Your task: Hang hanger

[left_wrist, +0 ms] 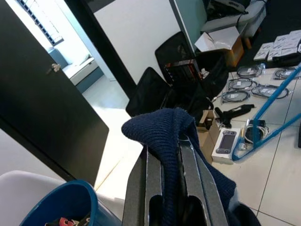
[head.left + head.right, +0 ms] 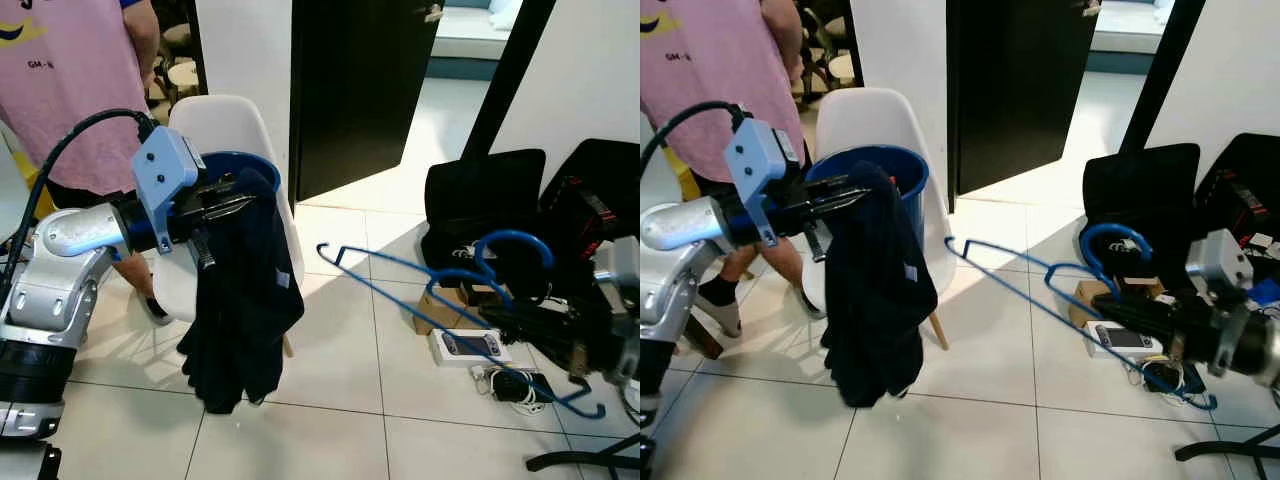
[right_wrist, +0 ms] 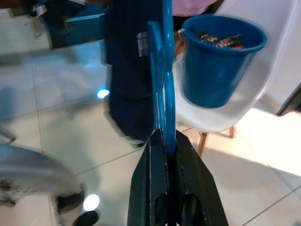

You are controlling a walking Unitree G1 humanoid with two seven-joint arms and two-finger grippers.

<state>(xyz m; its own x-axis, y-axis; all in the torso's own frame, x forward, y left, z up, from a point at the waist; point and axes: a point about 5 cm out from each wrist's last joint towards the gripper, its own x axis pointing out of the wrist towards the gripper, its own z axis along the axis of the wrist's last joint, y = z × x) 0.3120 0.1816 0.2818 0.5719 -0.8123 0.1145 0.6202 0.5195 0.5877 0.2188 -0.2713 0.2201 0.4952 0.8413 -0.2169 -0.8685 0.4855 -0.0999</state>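
Blue hanger (image 2: 1060, 275) sits clamped in your right gripper (image 3: 165, 141), well right of the chair (image 2: 232, 125). Left gripper (image 1: 171, 155) pinches the sweater (image 2: 240, 300) before that chair. Garment not yet on hanger; hanging remains.

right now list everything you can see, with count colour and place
hanger: one, blue, clamped in the right tool, held out over the floor
garment: one, dark navy, hanging from the left tool
bucket: one, blue, on the chair seat, small items inside
chair: one, white, behind the garment
bags: two, black, against the right wall
handheld device: one, white, on the floor by a small cardboard box
door: one, dark, ajar
floor: white tiles
person: one, pink shirt, behind the left arm
left tool: black fingers shut on the garment
right tool: black fingers shut on the hanger
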